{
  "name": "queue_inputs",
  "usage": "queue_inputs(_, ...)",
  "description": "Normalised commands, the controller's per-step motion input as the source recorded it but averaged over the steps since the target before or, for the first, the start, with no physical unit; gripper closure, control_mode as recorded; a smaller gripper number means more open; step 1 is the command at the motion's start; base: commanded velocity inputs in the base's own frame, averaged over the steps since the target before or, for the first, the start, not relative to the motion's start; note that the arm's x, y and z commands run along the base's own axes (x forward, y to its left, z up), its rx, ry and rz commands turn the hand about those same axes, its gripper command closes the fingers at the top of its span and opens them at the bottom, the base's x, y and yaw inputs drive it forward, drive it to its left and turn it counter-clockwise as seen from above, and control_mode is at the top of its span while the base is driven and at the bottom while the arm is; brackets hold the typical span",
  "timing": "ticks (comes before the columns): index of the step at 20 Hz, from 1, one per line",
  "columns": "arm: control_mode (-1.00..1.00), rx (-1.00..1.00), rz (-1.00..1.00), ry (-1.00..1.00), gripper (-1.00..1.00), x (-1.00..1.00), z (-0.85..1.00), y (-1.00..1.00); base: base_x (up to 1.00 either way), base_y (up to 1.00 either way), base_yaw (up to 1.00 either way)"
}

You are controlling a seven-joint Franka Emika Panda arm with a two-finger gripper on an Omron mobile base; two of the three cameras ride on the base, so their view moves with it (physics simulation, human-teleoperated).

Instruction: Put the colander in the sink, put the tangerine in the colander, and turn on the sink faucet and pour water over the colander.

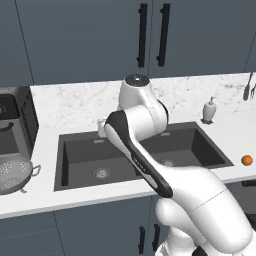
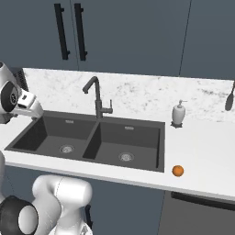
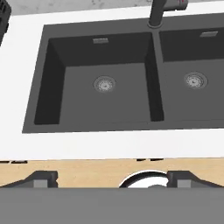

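The silver-grey colander [image 1: 13,173] stands on the white counter left of the sink [image 1: 80,150], apart from the arm. The small orange tangerine [image 1: 247,160] [image 2: 177,170] lies on the counter right of the sink [image 2: 151,137], near the front edge. The dark gooseneck faucet [image 2: 96,95] rises behind the divider between the two basins, its lever pointing right. My gripper [image 3: 113,179] is open with nothing between its fingers. It hovers high over the front of the left basin [image 3: 103,83] and looks down into it. The hand [image 2: 26,102] sits above the sink's left end.
A white soap dispenser [image 1: 209,110] [image 2: 178,113] stands behind the sink's right corner. A black stove [image 1: 12,125] is behind the colander at the far left. Dark utensils [image 1: 248,87] hang at the far right. Dark cabinets with black handles [image 1: 143,35] run above the counter.
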Motion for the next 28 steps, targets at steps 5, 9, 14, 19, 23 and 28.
queue_inputs(5,-1.00,0.02,0.00,0.06,-1.00,-0.12,-0.27,0.74,0.00,0.00,0.00)
queue_inputs(9,-1.00,0.01,0.00,0.15,-1.00,-0.11,-0.36,0.68,0.00,0.00,0.00)
queue_inputs(14,-1.00,0.05,0.00,0.16,-1.00,-0.15,-0.37,0.52,0.00,0.00,0.00)
queue_inputs(19,-1.00,0.05,0.00,0.10,-1.00,-0.10,-0.21,0.50,0.00,0.00,0.00)
queue_inputs(23,-1.00,0.00,0.00,0.00,-1.00,-0.15,-0.18,0.64,0.00,0.00,0.00)
queue_inputs(28,-1.00,0.00,0.00,-0.04,-1.00,-0.09,-0.10,0.52,0.00,0.00,0.00)
